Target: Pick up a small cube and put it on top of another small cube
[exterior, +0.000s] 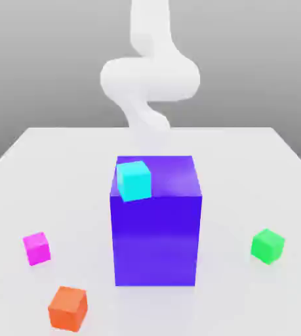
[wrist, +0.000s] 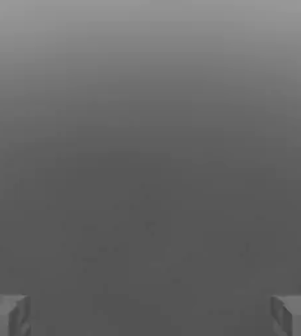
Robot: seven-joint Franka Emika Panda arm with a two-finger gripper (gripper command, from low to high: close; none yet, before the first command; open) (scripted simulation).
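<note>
The small cube (exterior: 37, 248), bright magenta-pink, sits on the white table (exterior: 61, 170) at the exterior view's left. My white arm (exterior: 149, 79) curls down behind a big blue-violet block (exterior: 156, 230) in the middle of the table, far from the magenta cube. In the hand view my gripper (wrist: 150, 316) is open, its two grey fingertips (wrist: 5, 316) set wide apart. Nothing lies between them, and beyond them is plain grey.
A cyan cube (exterior: 134, 180) rests on the big block's top, near its front left corner. An orange cube (exterior: 68, 308) lies by the table's front edge at the left. A green cube (exterior: 267, 246) sits at the right.
</note>
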